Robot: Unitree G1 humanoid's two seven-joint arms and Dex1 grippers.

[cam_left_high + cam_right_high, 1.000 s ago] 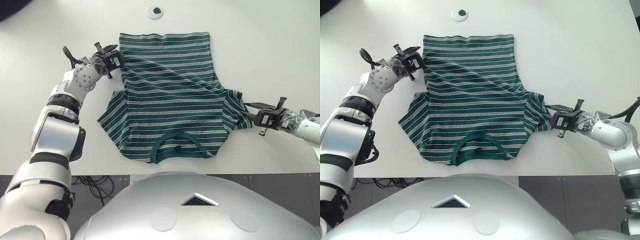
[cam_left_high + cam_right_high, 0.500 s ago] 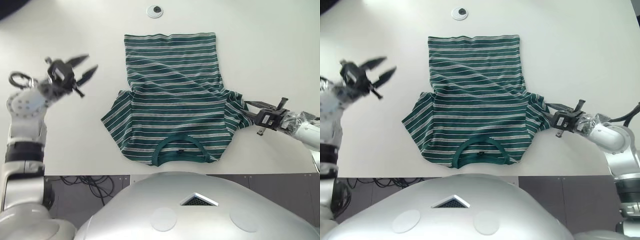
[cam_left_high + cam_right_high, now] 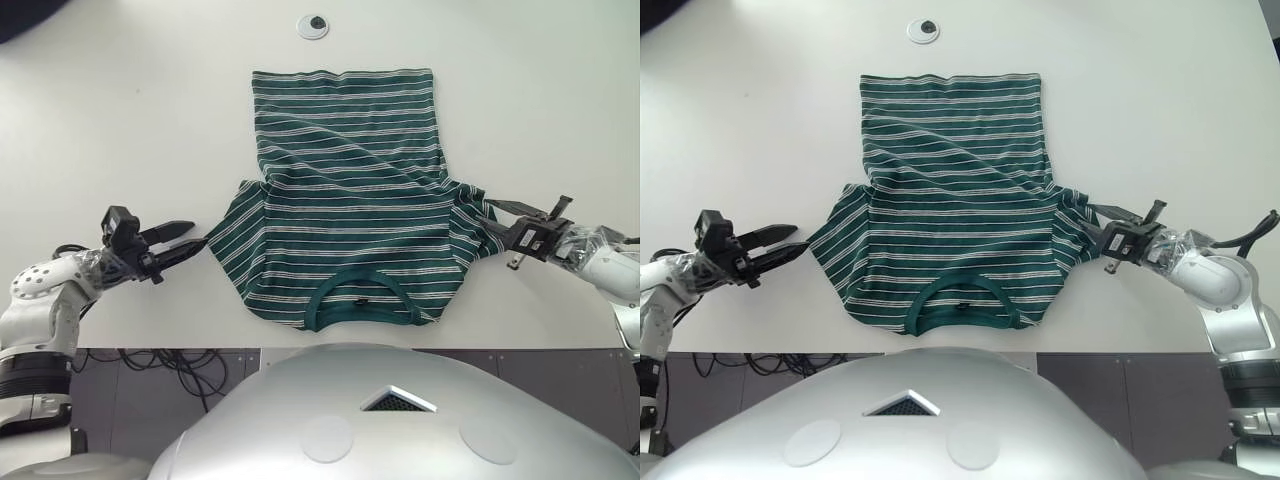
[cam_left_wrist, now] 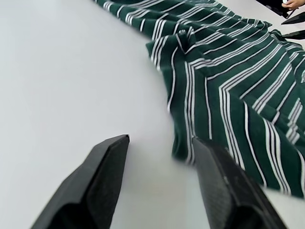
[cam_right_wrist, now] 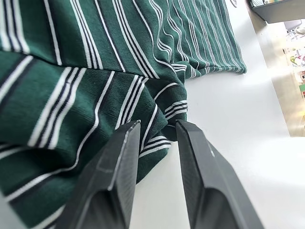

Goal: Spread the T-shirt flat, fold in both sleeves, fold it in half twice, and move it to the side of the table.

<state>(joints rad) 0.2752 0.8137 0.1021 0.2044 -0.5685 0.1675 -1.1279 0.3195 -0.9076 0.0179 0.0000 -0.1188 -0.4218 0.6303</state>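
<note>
A dark green T-shirt (image 3: 345,190) with white stripes lies on the white table (image 3: 120,120), collar toward me and hem at the far side, with wrinkles across the body. My left gripper (image 3: 198,233) is open, low over the table just outside the left sleeve (image 4: 190,124); the sleeve's edge lies by one fingertip. My right gripper (image 3: 483,211) is at the tip of the right sleeve (image 5: 95,109). Its fingers (image 5: 119,162) are part open at the bunched sleeve edge.
A small white disc (image 3: 313,25) with a dark centre sits on the table beyond the hem. The table's front edge (image 3: 150,345) runs just below the collar. Bare tabletop stretches on both sides of the shirt.
My left gripper let go of the shirt's far left side, swung out and came down near the left sleeve, open. The shirt shifted slightly right. The right gripper stayed at the right sleeve.
</note>
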